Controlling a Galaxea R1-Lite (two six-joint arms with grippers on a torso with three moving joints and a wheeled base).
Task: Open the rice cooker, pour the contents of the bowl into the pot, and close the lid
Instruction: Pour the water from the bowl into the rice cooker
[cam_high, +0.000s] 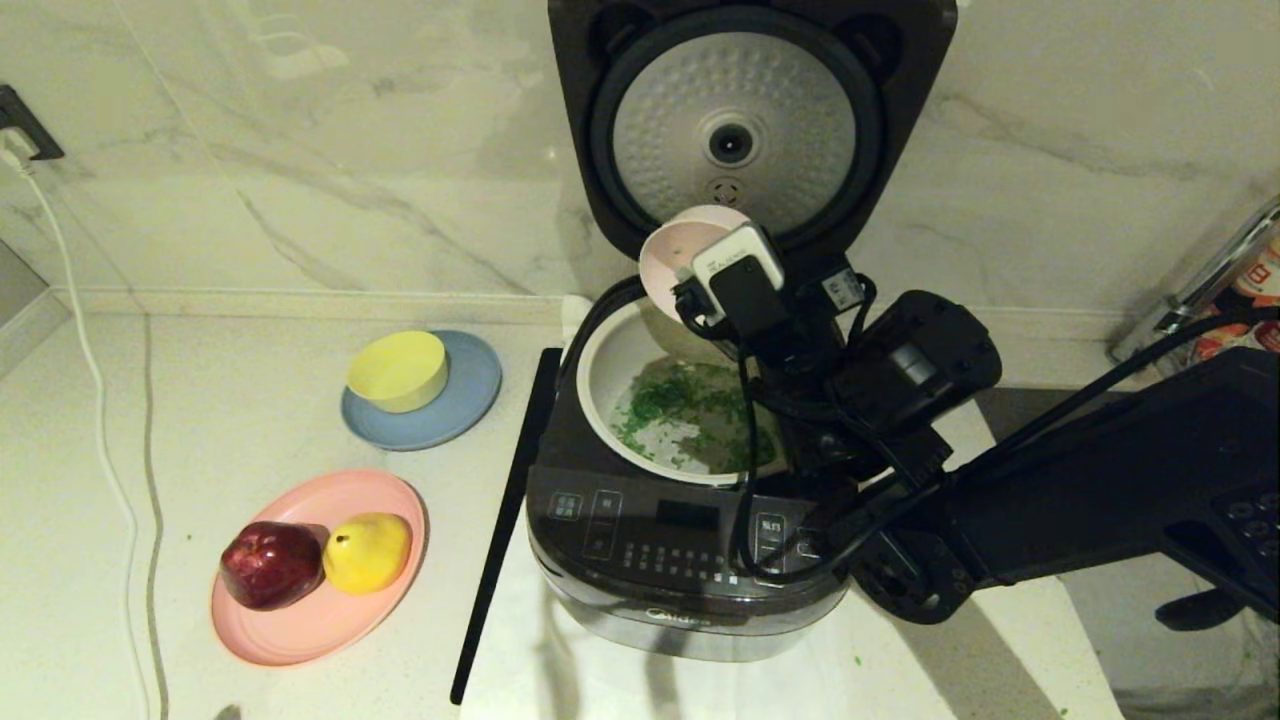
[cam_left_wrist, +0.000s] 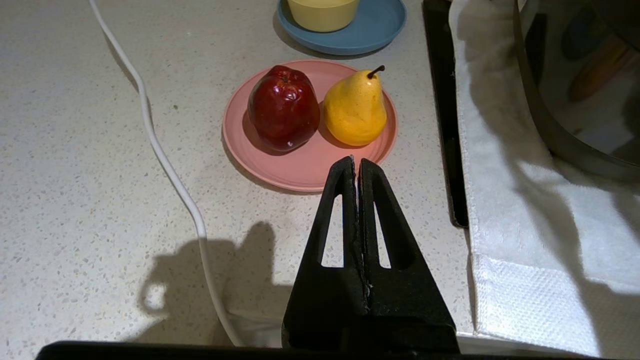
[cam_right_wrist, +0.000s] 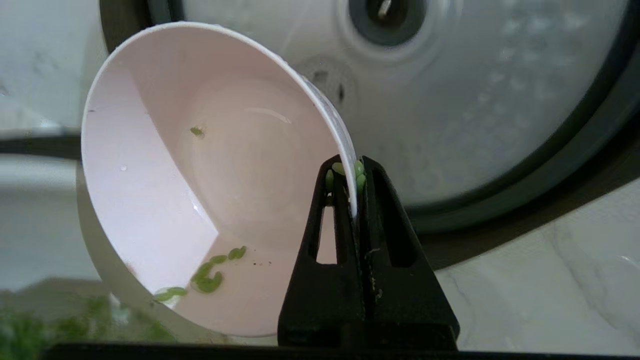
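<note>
The dark rice cooker (cam_high: 660, 560) stands with its lid (cam_high: 735, 130) raised upright, dimpled silver plate facing me. Green contents (cam_high: 690, 405) lie spread across the bottom of the off-white pot (cam_high: 610, 375). My right gripper (cam_right_wrist: 353, 172) is shut on the rim of the pale pink bowl (cam_right_wrist: 210, 190), which is tipped on its side above the pot's back edge. A few green bits (cam_right_wrist: 207, 280) still cling inside the bowl and at the fingertips. In the head view the bowl (cam_high: 670, 255) shows partly behind the wrist camera. My left gripper (cam_left_wrist: 356, 165) hangs shut and empty over the counter.
A pink plate (cam_high: 330, 610) carries a red apple (cam_high: 270, 563) and a yellow pear (cam_high: 368, 550). A yellow bowl (cam_high: 398, 370) sits on a blue plate (cam_high: 470, 395). A white cable (cam_high: 110, 470) runs along the left. A white cloth (cam_left_wrist: 525, 210) lies under the cooker.
</note>
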